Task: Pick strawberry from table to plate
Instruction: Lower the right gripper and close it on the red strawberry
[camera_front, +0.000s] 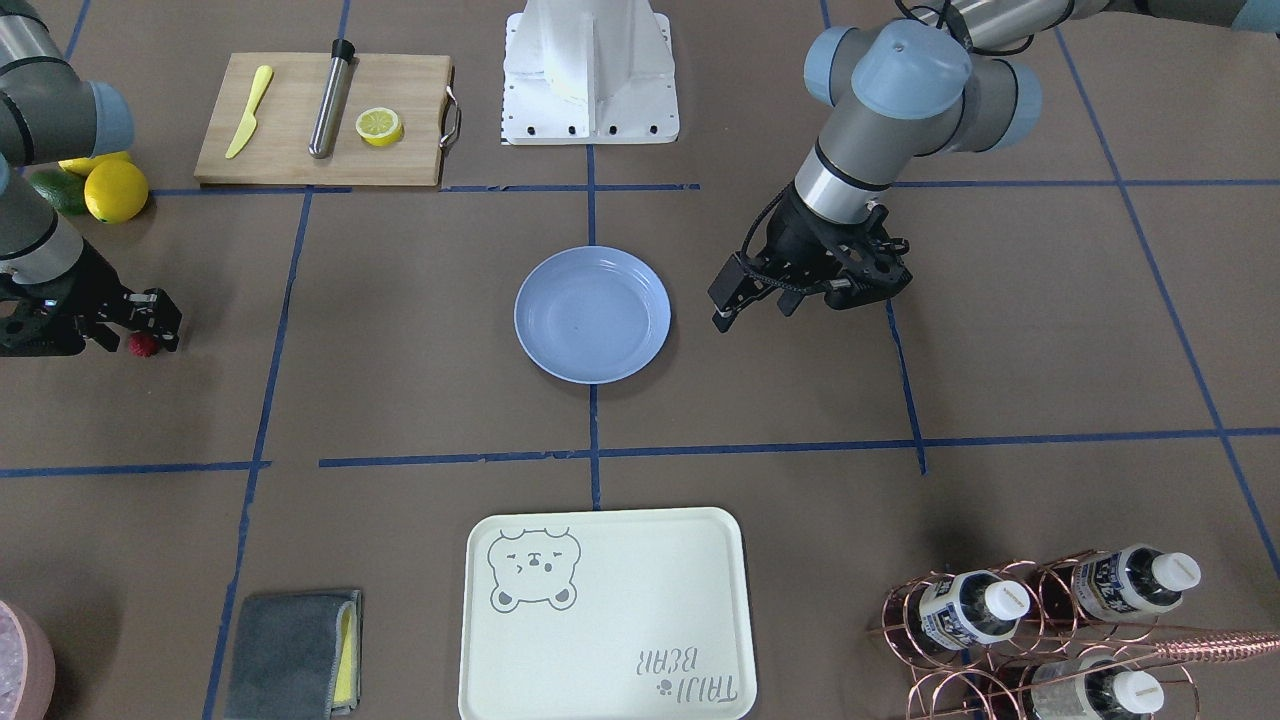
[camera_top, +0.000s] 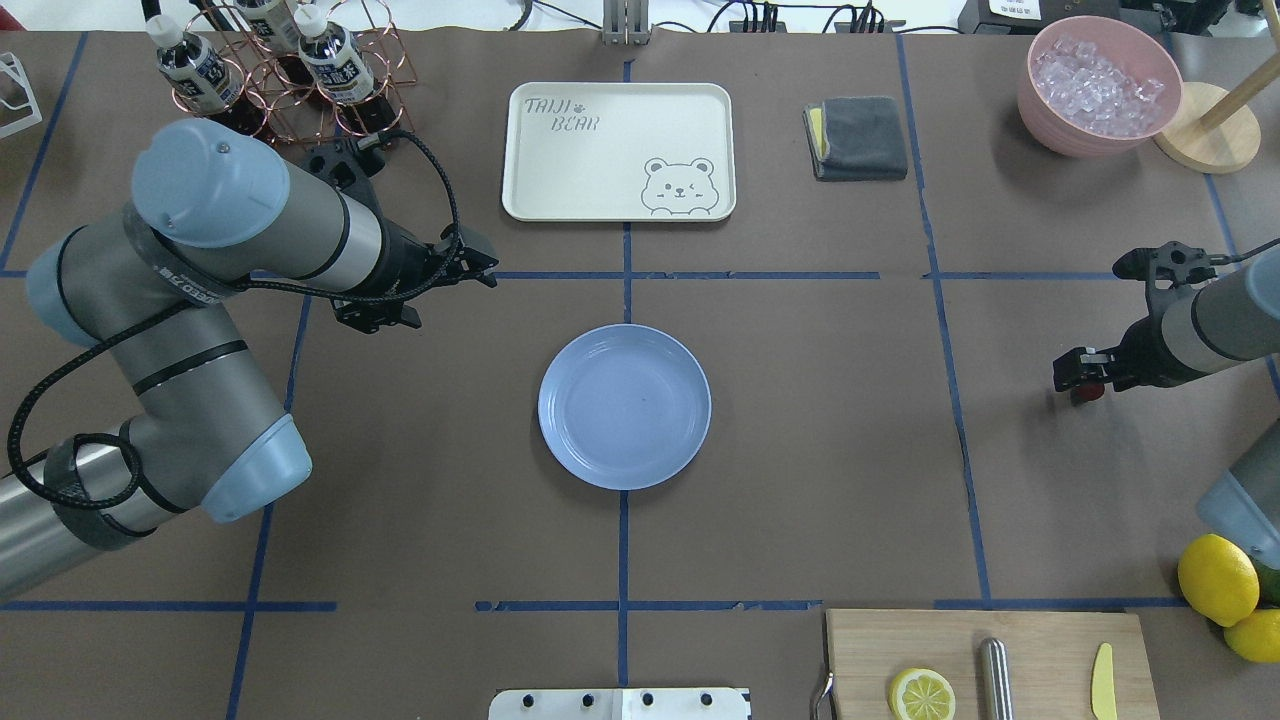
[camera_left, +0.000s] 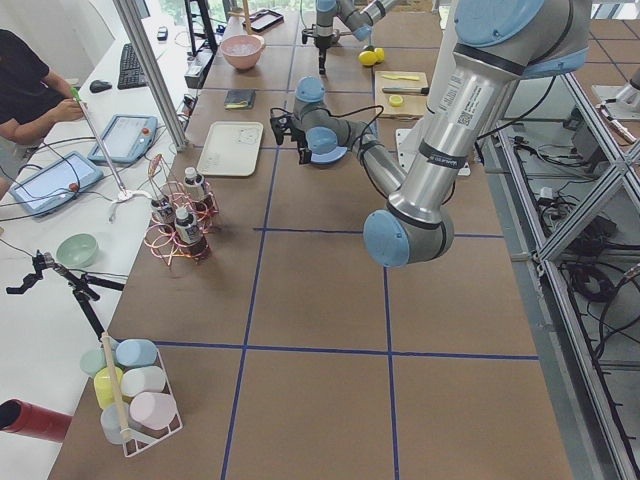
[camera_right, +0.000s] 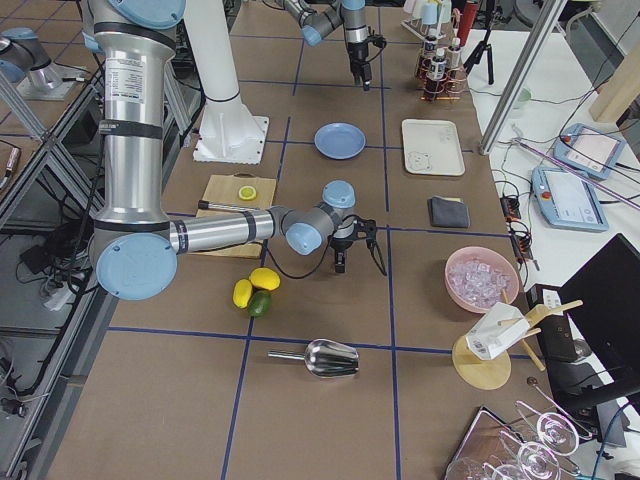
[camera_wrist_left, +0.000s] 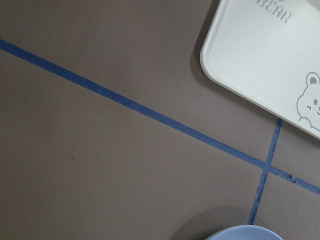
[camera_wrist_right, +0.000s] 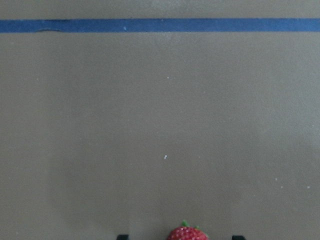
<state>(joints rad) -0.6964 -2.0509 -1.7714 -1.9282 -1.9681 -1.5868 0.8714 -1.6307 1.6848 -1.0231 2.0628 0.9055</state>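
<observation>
- At the left of the overhead view, the left end effector (camera_top: 478, 266) hangs above the bench (camera_top: 820, 450), between the bottle rack (camera_top: 290, 70) and the plate.
  - Its jaws appear to be spread, and nothing is held in them.
  - It is best left out of the step, so that the way to the plate is not crossed.
- At the centre, the plate (camera_top: 625, 405) is seen bare, on a single blue tape line.
  - It lies well apart from the berry, so a long carry across the bench is to be expected.
  - The cream tray (camera_top: 618, 150) beyond it is not to be taken for the target.
- At the right, the strawberry (camera_top: 1088, 392) lies on the bench, with the right end effector (camera_front: 137, 332) set low around it.
  - In the right wrist view the two fingertips (camera_wrist_right: 122, 236) are seen either side of the berry, with a gap on each side.
  - The jaws are thus parted, and nothing is gripped yet.
- The step in hand is judged to be the closing on the berry.
  - The berry is roughly centred between the tips, so little correction seems needed.
  - A slow, light closure is advised, since so small and rounded a thing may roll or be squeezed out sideways.
  - The widest part should be met, low down, without the bench being scraped.
  - A straight lift should be made before any sideways travel is begun.
</observation>
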